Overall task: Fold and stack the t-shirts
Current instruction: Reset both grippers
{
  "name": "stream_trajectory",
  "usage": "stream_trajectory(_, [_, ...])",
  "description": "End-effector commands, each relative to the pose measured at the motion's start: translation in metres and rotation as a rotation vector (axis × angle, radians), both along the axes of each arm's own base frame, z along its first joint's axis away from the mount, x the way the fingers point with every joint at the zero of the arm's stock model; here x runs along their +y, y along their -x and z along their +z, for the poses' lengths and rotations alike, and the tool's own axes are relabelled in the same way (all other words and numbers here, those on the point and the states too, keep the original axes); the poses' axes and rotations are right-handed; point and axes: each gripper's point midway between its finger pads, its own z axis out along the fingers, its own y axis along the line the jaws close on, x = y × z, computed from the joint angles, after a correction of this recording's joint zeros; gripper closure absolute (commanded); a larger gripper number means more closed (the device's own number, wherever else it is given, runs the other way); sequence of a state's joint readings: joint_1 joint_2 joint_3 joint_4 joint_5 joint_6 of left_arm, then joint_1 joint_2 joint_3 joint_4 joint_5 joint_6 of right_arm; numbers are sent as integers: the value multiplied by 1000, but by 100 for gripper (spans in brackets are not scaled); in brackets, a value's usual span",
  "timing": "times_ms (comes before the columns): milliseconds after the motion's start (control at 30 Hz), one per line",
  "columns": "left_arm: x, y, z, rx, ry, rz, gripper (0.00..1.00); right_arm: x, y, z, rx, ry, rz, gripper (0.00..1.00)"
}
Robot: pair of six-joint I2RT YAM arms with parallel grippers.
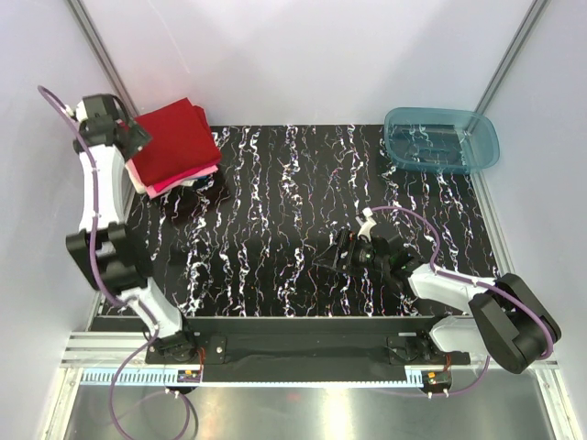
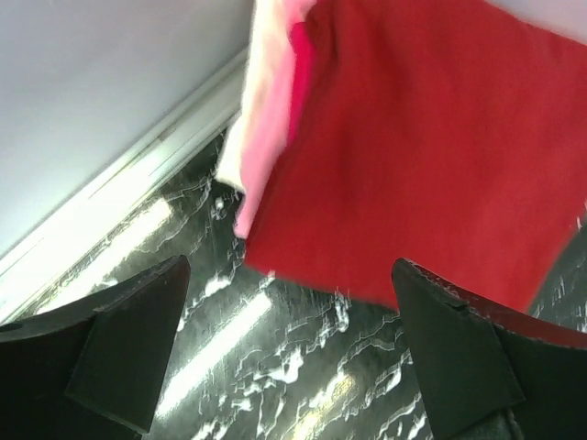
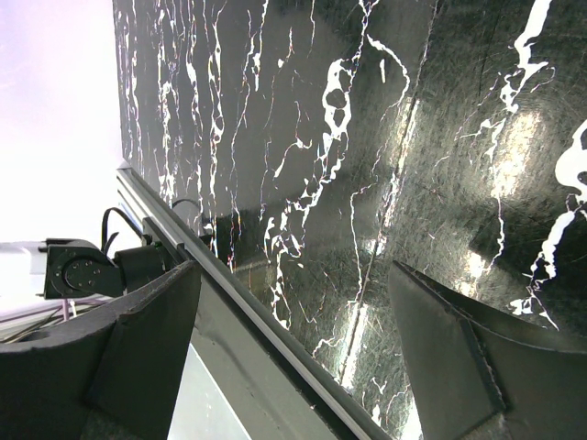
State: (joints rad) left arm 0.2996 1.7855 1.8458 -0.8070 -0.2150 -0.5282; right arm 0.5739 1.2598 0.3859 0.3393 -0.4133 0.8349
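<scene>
A folded dark red t-shirt [image 1: 176,137] lies on top of a stack at the table's far left. Magenta-pink [image 1: 181,178] and pale pink [image 1: 138,175] folded shirts show at the stack's edges. In the left wrist view the red shirt [image 2: 431,147] lies over the magenta [image 2: 300,73] and pale pink [image 2: 266,101] ones. My left gripper [image 1: 138,131] hovers at the stack's left side, open and empty [image 2: 289,348]. My right gripper [image 1: 332,251] is open and empty low over the table's near middle [image 3: 293,348]. White and blue cloth edges are visible under the red shirt.
A teal see-through tub [image 1: 442,139] stands at the far right corner. The black marbled table [image 1: 293,211] has a white wall along its left and back, and a metal rail [image 3: 248,321] along the near edge.
</scene>
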Motion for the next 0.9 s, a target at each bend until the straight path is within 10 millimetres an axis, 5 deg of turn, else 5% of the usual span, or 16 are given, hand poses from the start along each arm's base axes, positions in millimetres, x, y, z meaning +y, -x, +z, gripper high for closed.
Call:
stream_trajectory(0, [-28,21,52,-157,-61,-65,1,4,-8,16,-49,-32,1,10])
stream_trajectory(33, [-36,37,81,-240,-81,-77,1,4,-8,15,-47,-31,3,11])
stream_trajectory(67, [-43,47,66,-223,-63,-97,1,4,-8,16,-49,-31,3,10])
stream_trajectory(100, [-57,62,92,-324,-61,-143,1,4,-8,15,-47,-29,4,10])
stream_trajectory(200, [-81,91,72,-348,-17,-218,1,4,-8,15,-43,-26,1,10])
stream_trajectory(233, [-88,109,96,-451,-48,-233,1,4,-9,15,-45,-26,-1,10])
stream_trajectory(267, [-91,119,69,-422,-39,-244,1,3,-9,15,-47,-24,-3,11])
stream_trajectory(300, [-95,128,67,-442,-49,-253,1,3,-8,16,-46,-26,-2,10])
stream_trajectory(333, [-103,143,84,-527,-88,-294,1,3,-8,16,-49,-28,-3,10])
stream_trajectory(367, [-107,150,57,-490,-83,-319,1,3,-8,16,-50,-26,-5,10])
stream_trajectory(433, [-116,169,52,-520,-132,-375,1,3,-8,15,-44,-26,-4,10])
stream_trajectory(533, [-128,189,16,-506,-213,-489,1,3,-9,15,-43,-23,-3,10])
stream_trajectory(567, [-129,192,-19,-452,-212,-512,1,4,-9,15,-43,-24,-2,10])
stream_trajectory(667, [-134,199,-52,-442,-253,-556,1,4,-9,16,-44,-25,-2,10])
stream_trajectory(833, [-140,189,-56,-442,-203,-565,1,4,-9,15,-39,-22,-2,10])
stream_trajectory(867, [-140,188,-72,-432,-181,-559,1,4,-9,14,-36,-21,-1,10])
